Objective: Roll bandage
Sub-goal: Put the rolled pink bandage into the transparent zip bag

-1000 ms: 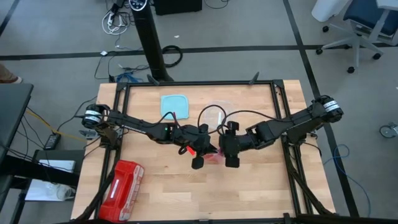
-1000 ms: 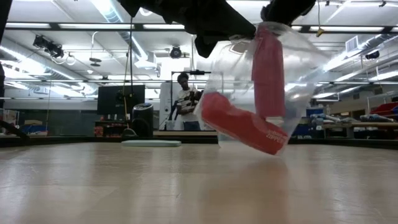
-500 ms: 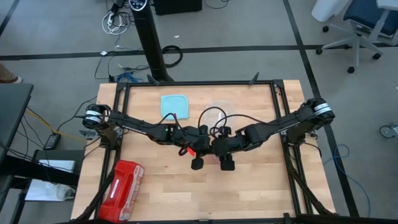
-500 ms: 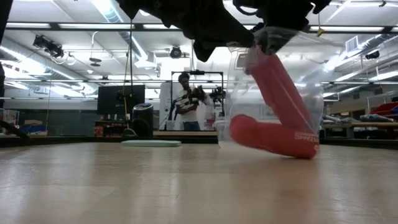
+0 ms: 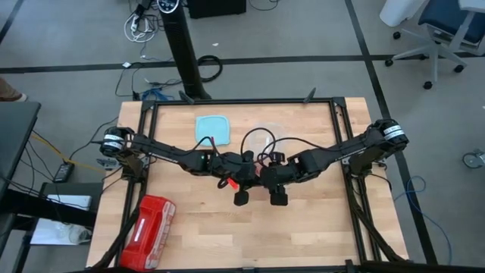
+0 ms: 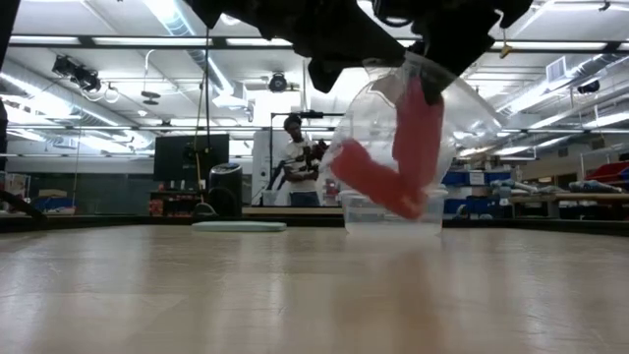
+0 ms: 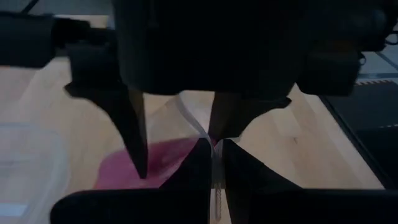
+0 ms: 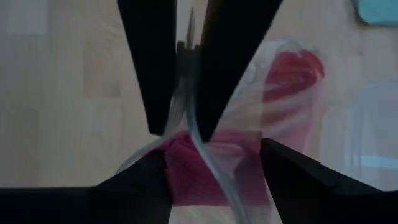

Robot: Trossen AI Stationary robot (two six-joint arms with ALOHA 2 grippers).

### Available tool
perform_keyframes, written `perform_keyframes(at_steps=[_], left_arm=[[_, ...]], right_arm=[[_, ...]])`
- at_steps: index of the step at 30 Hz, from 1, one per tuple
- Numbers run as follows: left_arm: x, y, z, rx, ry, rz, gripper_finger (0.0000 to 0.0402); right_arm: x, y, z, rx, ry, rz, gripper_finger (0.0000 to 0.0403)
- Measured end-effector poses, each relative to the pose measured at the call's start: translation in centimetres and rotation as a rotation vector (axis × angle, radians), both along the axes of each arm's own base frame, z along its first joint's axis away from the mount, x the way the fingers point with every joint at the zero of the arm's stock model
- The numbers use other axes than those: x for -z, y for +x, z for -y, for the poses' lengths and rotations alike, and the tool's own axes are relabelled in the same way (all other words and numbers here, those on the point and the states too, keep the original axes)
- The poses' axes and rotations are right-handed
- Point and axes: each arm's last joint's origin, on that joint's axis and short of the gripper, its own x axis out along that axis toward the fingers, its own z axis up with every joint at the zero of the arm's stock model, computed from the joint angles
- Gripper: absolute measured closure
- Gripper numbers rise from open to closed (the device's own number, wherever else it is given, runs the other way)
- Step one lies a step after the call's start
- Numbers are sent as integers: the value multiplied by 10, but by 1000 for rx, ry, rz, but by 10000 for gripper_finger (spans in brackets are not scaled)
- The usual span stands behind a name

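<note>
Lifted off the table now, the bandage (image 6: pixel 398 167) hangs in a clear bag (image 6: pixel 462 113) pinched by the left pincer (image 5: pixel 241 184), while the right pincer (image 5: pixel 267 180) holds the bandage.

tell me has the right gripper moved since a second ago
Yes. In the low view the right gripper has moved down toward the table.

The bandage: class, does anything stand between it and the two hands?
For the left hand, yes. The bandage hangs folded inside a clear plastic bag. The left hand pinches only the bag's edge, so film separates it from the fabric; the right hand's fingers are around the fabric.
</note>
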Motion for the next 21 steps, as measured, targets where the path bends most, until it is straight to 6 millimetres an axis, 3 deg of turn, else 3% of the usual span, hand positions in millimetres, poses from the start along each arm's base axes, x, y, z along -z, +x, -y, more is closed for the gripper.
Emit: perform_keyframes(at_steps=[5,11,17,21], left_arm=[[-3,0,2,6,-3,7,380],[-4,-1,2,11,-5,14,380],[-4,-2,5,15,-8,9,380],[-4,-2,5,18,-8,1,380]], right_arm=[[-30,-9,7,69,-38,26,181],[-57,-16,0,88,-56,36,181],[-74,-26,-7,104,-94,37,184],[-69,-36,-12,104,-98,-54,191]])
